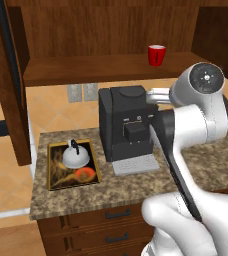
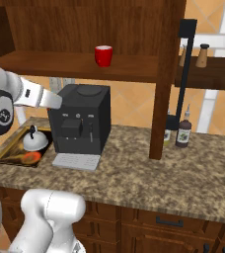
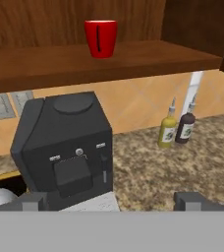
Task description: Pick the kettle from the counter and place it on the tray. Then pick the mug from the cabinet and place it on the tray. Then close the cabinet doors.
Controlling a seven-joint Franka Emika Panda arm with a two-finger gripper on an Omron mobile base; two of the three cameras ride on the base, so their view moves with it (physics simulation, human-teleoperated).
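Hand view: end effector (image 3: 111,202) wide open, empty; bottles (image 3: 177,128) beside coffee machine (image 3: 65,147).

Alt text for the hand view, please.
A red mug stands on the wooden cabinet shelf above a black coffee machine on the granite counter. Two bottles stand at right.

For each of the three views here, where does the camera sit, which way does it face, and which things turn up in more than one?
Left base view: behind the arm's left, looking down at the kettle on the tray; white arm lower right.
Right base view: behind its right, facing the coffee machine and bottles; arm lower left.
Hand view: on the hand, facing the cabinet shelf; the open gripper shows its finger tips at the bottom.
Shared: the mug and coffee machine in all three.
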